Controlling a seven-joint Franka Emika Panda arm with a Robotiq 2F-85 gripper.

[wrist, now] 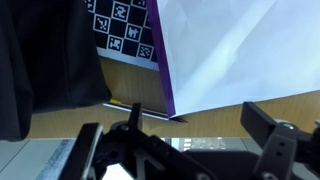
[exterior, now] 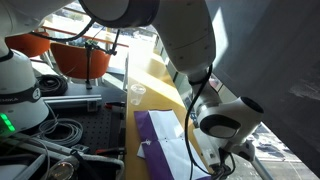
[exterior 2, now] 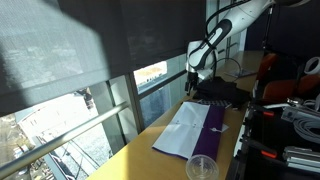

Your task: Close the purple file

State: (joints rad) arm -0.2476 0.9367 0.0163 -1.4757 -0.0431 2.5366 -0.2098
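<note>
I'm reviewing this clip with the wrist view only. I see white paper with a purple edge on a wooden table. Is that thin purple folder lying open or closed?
Observer: Open. In an exterior view the thin purple file lies flat, with its white sheets facing up and a purple cover spread out beside them.
Operator: Is the gripper touching it?
Observer: It doesn't look like it. The gripper hangs above the file's far end, apparently clear of it.
Operator: Anything else nearby?
Observer: A clear cup stands close to the file's near end. The two do not touch.
</note>
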